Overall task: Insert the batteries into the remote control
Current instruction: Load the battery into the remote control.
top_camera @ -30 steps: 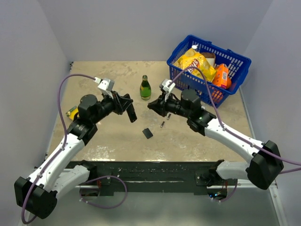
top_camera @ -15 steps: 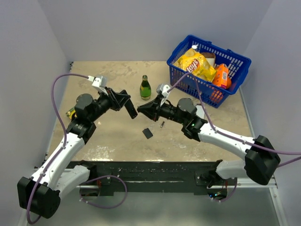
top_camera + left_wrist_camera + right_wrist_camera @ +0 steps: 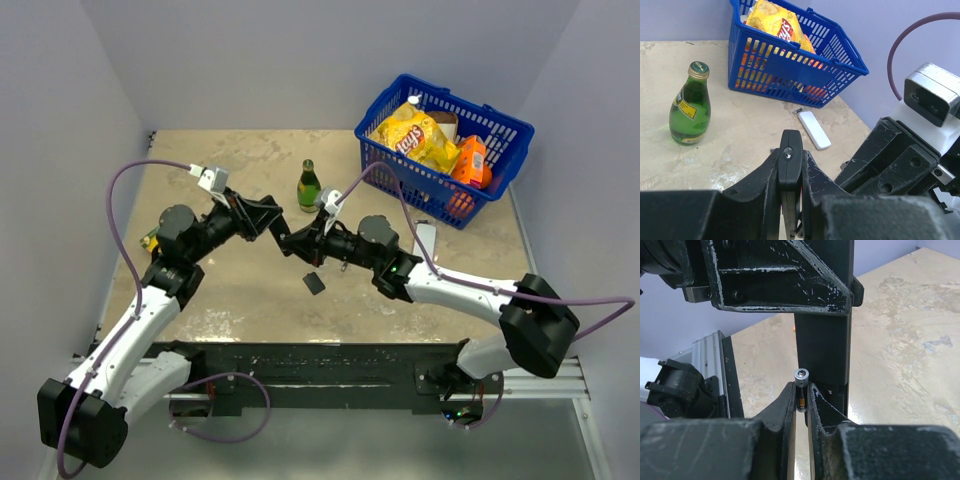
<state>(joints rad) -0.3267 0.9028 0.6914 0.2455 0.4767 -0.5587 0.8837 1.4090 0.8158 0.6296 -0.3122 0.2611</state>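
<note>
My left gripper [image 3: 272,222] is shut on the slim black remote control [image 3: 285,238] and holds it above the table; in the left wrist view the remote [image 3: 790,160] stands edge-on between the fingers [image 3: 760,180]. My right gripper [image 3: 297,241] is shut on a small dark-and-silvery battery [image 3: 801,381], silver end up, held right against the remote's dark face [image 3: 822,340]. In the top view the two grippers meet at the remote. The small black cover piece [image 3: 313,283] lies on the table just below them. Another battery lies on the table below my right gripper.
A green bottle [image 3: 309,187] stands behind the grippers. A blue basket [image 3: 500,125] with snack packs sits at the back right. A flat white device [image 3: 425,240] lies near the right arm. A yellow object [image 3: 152,240] lies beside the left arm.
My right gripper has moved left with the battery until it meets the remote. My left gripper has turned the remote slightly toward it.
</note>
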